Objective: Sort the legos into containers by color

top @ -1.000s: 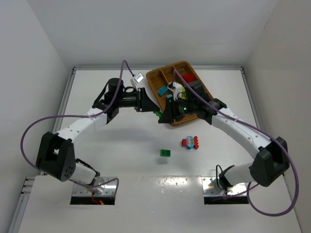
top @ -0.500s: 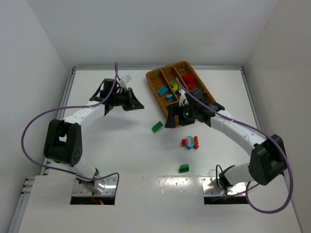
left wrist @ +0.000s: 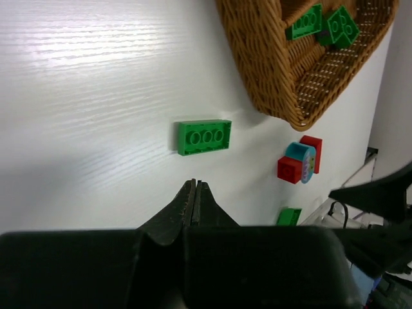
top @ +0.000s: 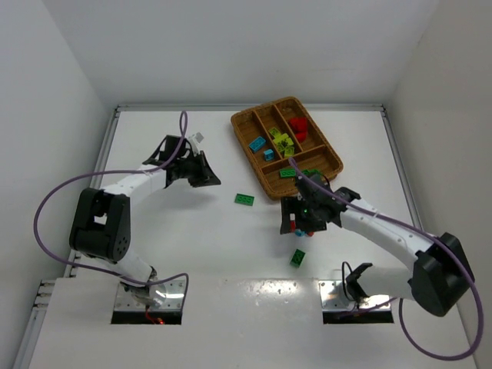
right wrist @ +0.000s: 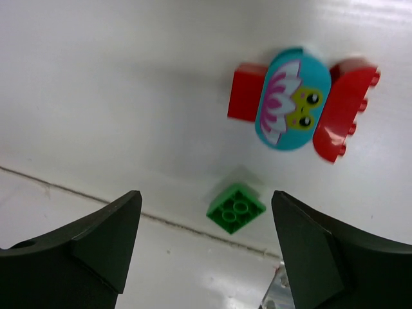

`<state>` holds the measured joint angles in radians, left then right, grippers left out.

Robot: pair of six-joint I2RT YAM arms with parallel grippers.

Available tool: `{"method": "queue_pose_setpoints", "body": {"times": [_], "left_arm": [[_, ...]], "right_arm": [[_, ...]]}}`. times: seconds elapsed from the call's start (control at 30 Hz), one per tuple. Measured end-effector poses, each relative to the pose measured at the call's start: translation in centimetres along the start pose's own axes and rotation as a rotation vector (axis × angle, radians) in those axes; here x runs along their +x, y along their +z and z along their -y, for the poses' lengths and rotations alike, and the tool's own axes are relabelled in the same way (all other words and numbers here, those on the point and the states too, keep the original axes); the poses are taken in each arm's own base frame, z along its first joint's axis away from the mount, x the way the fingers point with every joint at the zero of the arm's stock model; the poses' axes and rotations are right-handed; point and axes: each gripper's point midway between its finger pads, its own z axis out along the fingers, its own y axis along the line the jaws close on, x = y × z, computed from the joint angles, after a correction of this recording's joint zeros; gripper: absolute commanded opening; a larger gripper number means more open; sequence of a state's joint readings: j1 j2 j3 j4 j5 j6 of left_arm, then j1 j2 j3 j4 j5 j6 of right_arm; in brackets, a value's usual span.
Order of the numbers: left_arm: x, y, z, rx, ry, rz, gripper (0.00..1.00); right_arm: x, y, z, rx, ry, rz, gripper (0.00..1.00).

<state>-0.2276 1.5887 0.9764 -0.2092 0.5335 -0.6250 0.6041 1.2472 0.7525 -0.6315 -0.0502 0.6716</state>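
Observation:
The wicker tray [top: 269,181] holds cyan legos [top: 257,144], yellow-green legos [top: 280,141], red legos [top: 298,127] and dark green legos [top: 296,172] in separate sections. A flat green brick [top: 244,200] [left wrist: 203,137] lies on the table left of the tray's near corner. A red and cyan clump [right wrist: 293,100] [left wrist: 300,162] and a small green brick [top: 297,258] [right wrist: 235,208] lie nearer. My right gripper [top: 296,223] [right wrist: 205,194] hangs open above these two, holding nothing. My left gripper [top: 207,175] [left wrist: 194,183] is shut and empty, left of the flat green brick.
The white table ends at walls on the left, right and back. A seam [right wrist: 96,196] crosses the table just near of the small green brick. Purple cables loop beside both arms.
My right gripper has left the tray's near corner, come nearer over the clump and opened. The left gripper has drawn back left from the tray. The small green brick has shifted.

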Motion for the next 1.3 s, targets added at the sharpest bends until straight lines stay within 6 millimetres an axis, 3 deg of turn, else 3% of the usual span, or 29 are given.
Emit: {"method": "queue_pose_setpoints", "body": {"times": [0.13, 0.33, 0.37, 0.5, 0.63, 0.7, 0.77, 0.87, 1.0, 1.17, 1.3], "left_arm": [[0.4, 0.2, -0.4, -0.036, 0.007, -0.006, 0.02], [1.4, 0.5, -0.5, -0.061, 0.028, -0.028, 0.77], [1.5, 0.5, -0.5, -0.07, 0.031, -0.03, 0.82], [2.2, 0.7, -0.7, -0.113, 0.038, -0.043, 0.85], [3.1, 0.9, -0.5, -0.128, 0.052, -0.064, 0.85], [3.2, 1.0, -0.6, -0.136, 0.057, -0.067, 0.85], [3.2, 1.0, -0.6, -0.14, 0.059, -0.067, 0.85], [2.9, 0.9, -0.5, -0.143, 0.064, -0.06, 0.85], [2.8, 1.0, -0.7, -0.155, 0.066, -0.057, 0.85], [2.7, 2.0, -1.5, -0.268, 0.095, -0.056, 0.85], [3.7, 4.3, -0.3, -0.324, 0.17, -0.082, 0.91]], "right_arm": [[2.7, -0.4, -0.2, 0.034, 0.005, -0.039, 0.91], [6.1, 1.1, 1.4, 0.114, 0.117, -0.108, 0.86], [6.7, 1.3, 1.8, 0.127, 0.134, -0.121, 0.86], [8.8, 2.4, 3.3, 0.171, 0.209, -0.169, 0.8], [9.2, 3.4, 3.2, 0.174, 0.241, -0.2, 0.71], [9.4, 3.9, 3.1, 0.174, 0.241, -0.22, 0.55], [9.4, 4.1, 2.9, 0.171, 0.237, -0.233, 0.31], [8.7, 4.1, 2.0, 0.152, 0.219, -0.222, 0.12], [5.1, 2.9, -0.2, 0.12, 0.187, -0.151, 0.11], [-4.8, -0.4, -2.7, 0.076, 0.145, 0.095, 0.12], [-12.9, -1.7, -1.1, 0.123, 0.185, 0.245, 0.17]]}}
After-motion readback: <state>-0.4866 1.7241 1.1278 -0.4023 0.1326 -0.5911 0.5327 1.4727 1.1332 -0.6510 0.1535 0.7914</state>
